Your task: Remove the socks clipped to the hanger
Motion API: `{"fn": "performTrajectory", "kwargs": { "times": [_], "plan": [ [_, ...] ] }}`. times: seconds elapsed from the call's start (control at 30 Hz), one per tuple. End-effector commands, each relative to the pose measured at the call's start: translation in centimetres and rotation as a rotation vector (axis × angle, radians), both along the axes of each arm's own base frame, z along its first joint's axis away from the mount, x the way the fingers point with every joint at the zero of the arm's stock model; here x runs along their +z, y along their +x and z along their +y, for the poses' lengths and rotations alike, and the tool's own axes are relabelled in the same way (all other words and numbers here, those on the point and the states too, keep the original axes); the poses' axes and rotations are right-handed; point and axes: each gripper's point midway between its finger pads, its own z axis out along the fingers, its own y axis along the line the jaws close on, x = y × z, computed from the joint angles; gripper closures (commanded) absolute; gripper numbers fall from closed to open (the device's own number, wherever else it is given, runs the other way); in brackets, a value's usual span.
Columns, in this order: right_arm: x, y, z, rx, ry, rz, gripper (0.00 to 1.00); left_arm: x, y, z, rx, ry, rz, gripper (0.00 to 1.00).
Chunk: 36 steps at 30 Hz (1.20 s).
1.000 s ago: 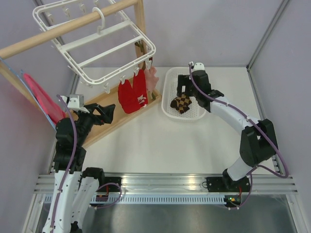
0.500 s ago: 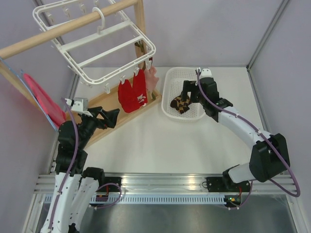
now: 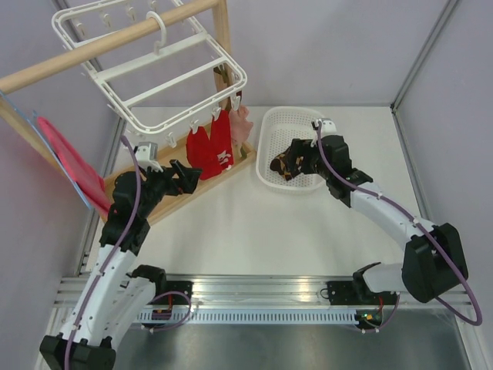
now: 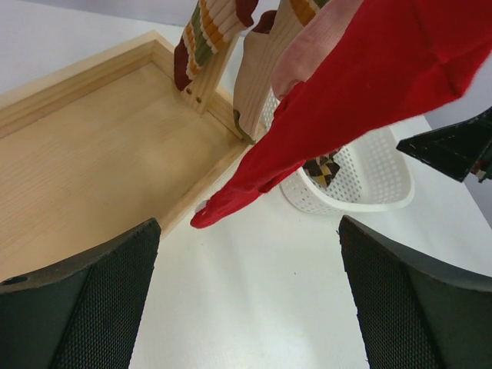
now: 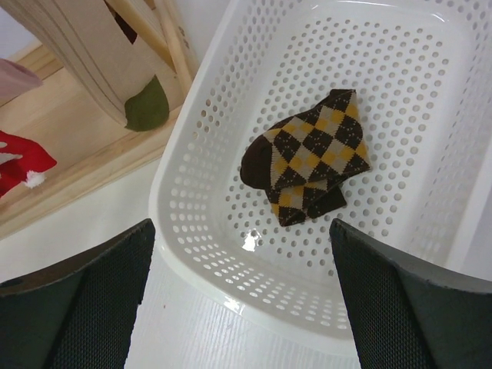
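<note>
Both the left fingers (image 3: 185,174) and right fingers (image 3: 286,160) are gaping open, holding nothing. Soft red socks (image 3: 209,150) are hanging clipped on the big white plastic hanger (image 3: 240,79). A hard sideways tug could be swinging that hanger off its wooden bar (image 3: 100,46).

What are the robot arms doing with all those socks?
They are taking socks off the white hanger. The checkered sock already lies in the white basket, with the right gripper open above it, holding nothing. The red socks and a pink sock hang clipped to the hanger. The left gripper, also open, points towards the red socks without touching them.
</note>
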Motion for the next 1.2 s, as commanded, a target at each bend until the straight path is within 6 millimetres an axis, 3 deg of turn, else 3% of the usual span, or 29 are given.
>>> {"fn": "performTrajectory", "kwargs": {
  "times": [0.0,0.17,0.33,0.53,0.83,1.07,1.17],
  "plan": [
    [2.0,-0.4,0.7,0.036,0.072,-0.066,0.02,3.3,1.5,-0.7,0.009,-0.03,-0.076,0.0],
    [1.4,-1.3,1.3,0.064,0.098,-0.065,0.02,3.5,3.1,-2.2,-0.007,-0.007,-0.087,0.0],
    [0.9,-2.4,2.6,0.105,0.086,-0.065,0.03,4.2,4.5,-1.9,0.038,0.002,-0.132,0.0],
    [0.9,-3.3,3.6,0.126,0.112,-0.068,0.03,3.3,5.4,-2.6,0.028,0.004,-0.119,0.1],
    [0.9,-4.2,4.4,0.14,0.118,-0.075,0.04,3.5,5.0,-3.9,-0.027,-0.042,-0.147,0.45],
    [1.0,-5.1,6.0,0.162,0.077,-0.1,0.04,4.4,3.7,-5.0,-0.084,-0.085,-0.179,0.94],
    [1.9,-5.9,7.3,0.184,0.075,-0.142,0.04,4.9,2.8,-5.3,-0.104,-0.101,-0.192,0.98]
  ]
}}
